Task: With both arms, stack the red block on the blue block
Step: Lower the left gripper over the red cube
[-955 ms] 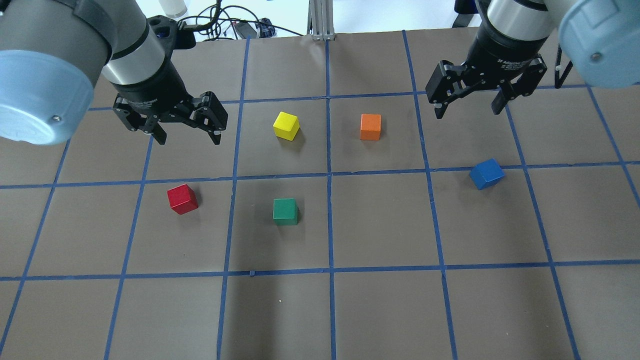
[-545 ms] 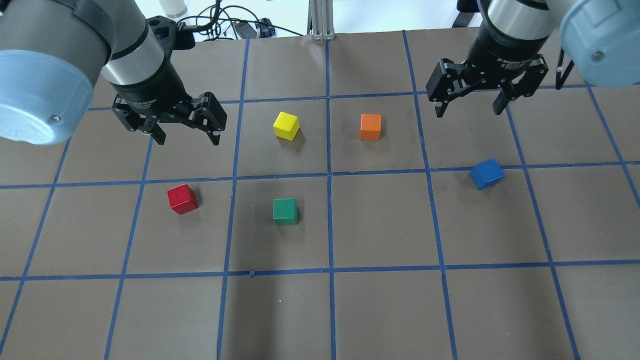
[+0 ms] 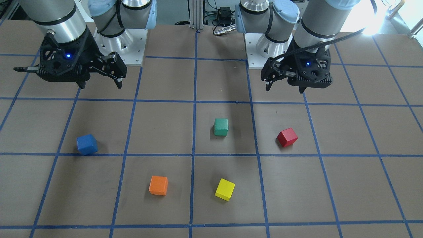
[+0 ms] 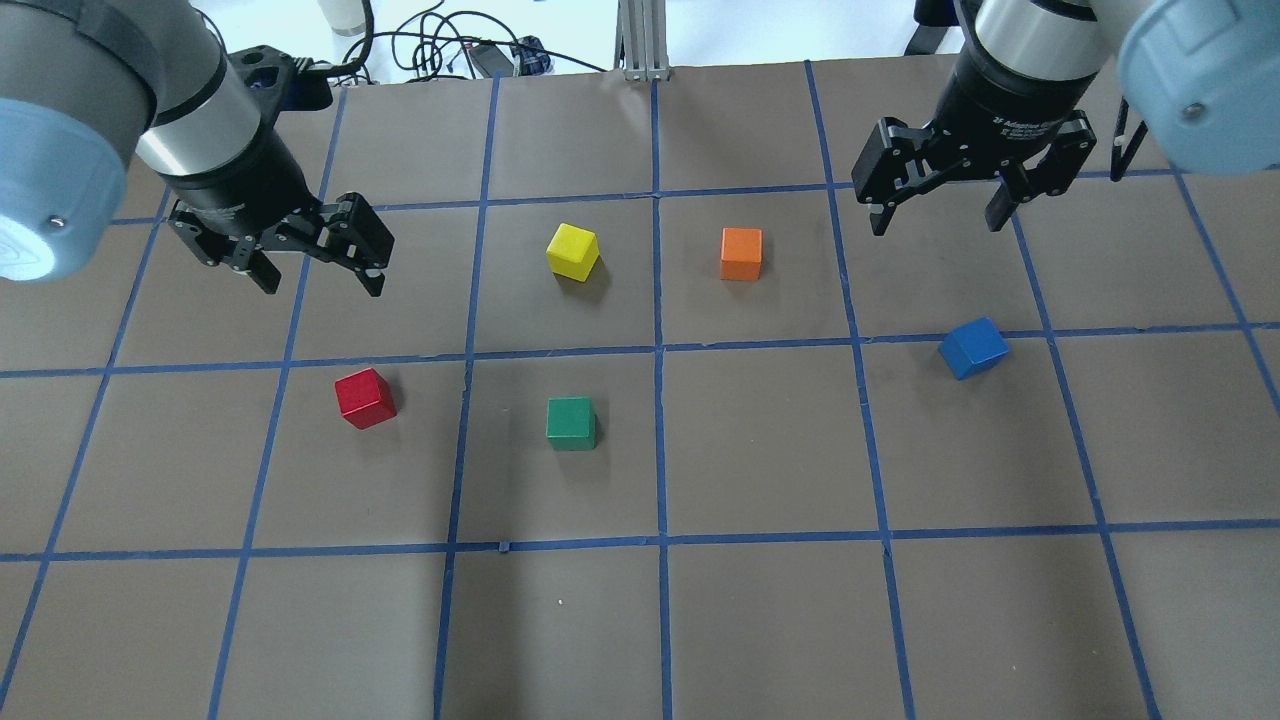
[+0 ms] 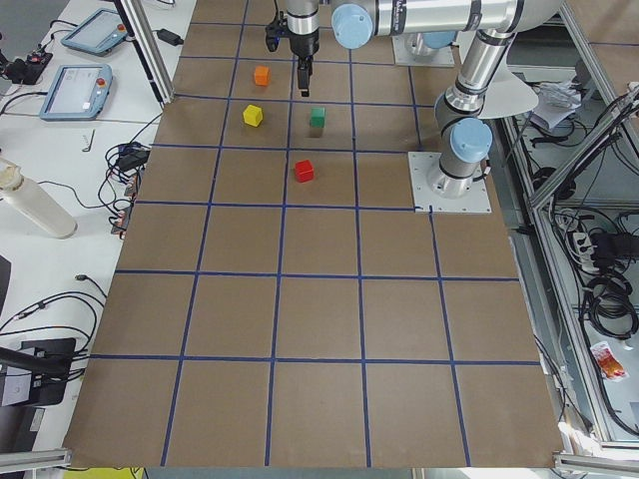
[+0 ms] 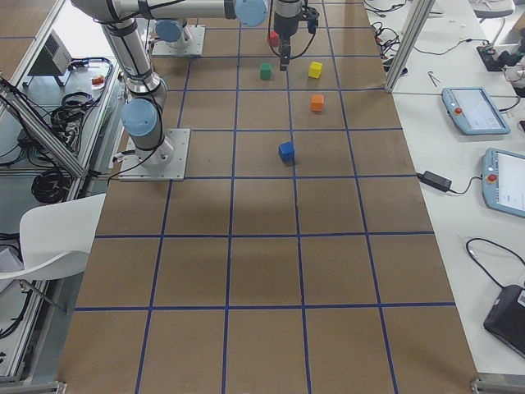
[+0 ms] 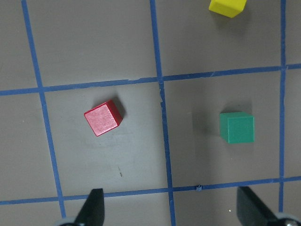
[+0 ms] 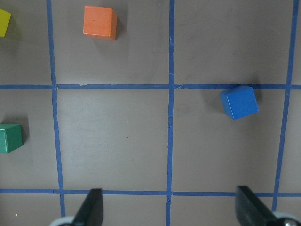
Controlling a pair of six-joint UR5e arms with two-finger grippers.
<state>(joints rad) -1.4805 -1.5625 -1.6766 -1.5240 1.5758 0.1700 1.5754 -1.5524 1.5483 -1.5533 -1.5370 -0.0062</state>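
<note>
Overhead, the black left gripper gapes near the small matte red cube, the black right gripper likewise near the small matte blue cube, both cubes unobstructed.

**Table covering**: matt brown sheet, paper as far as I can judge, gridded with blue tape. **Red block**, **blue block**: matt faces. Upper left, I see the left arm in satin metal with a smooth light-blue cap; left gripper and right gripper: matt black.
</note>
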